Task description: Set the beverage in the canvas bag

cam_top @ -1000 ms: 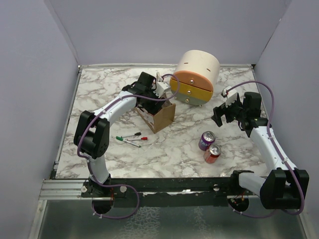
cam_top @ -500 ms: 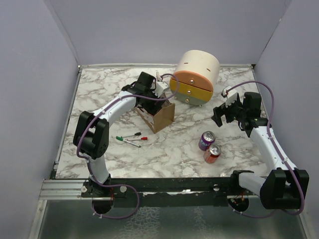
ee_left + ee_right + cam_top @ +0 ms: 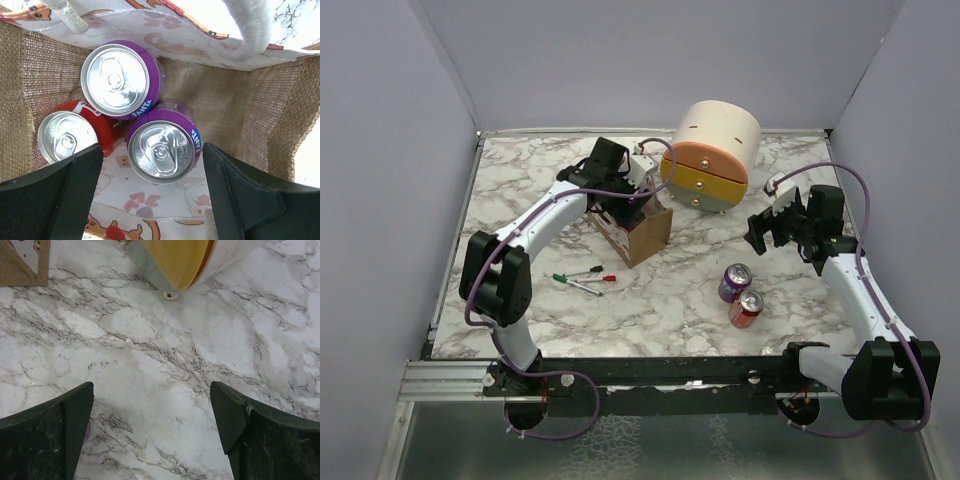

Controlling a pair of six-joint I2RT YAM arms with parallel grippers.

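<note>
The tan canvas bag (image 3: 642, 232) stands left of the table's middle. My left gripper (image 3: 632, 196) hangs open above its mouth. In the left wrist view the bag's burlap wall (image 3: 225, 100) surrounds two purple Fanta cans (image 3: 120, 80) (image 3: 164, 149) and a red can (image 3: 70, 136); my open gripper (image 3: 152, 187) holds nothing, its fingers clear of the nearer purple can. A purple can (image 3: 735, 282) and a red can (image 3: 747, 308) stand on the table at the right. My right gripper (image 3: 767, 229) is open and empty above bare marble (image 3: 150, 390).
A round cream drawer unit (image 3: 713, 153) with orange and yellow drawers stands behind the bag; its underside shows in the right wrist view (image 3: 185, 260). Three markers (image 3: 585, 279) lie in front of the bag. Grey walls close in the table.
My left arm has lifted and drawn back a little over the bag. The right arm and the cans on the table have not moved.
</note>
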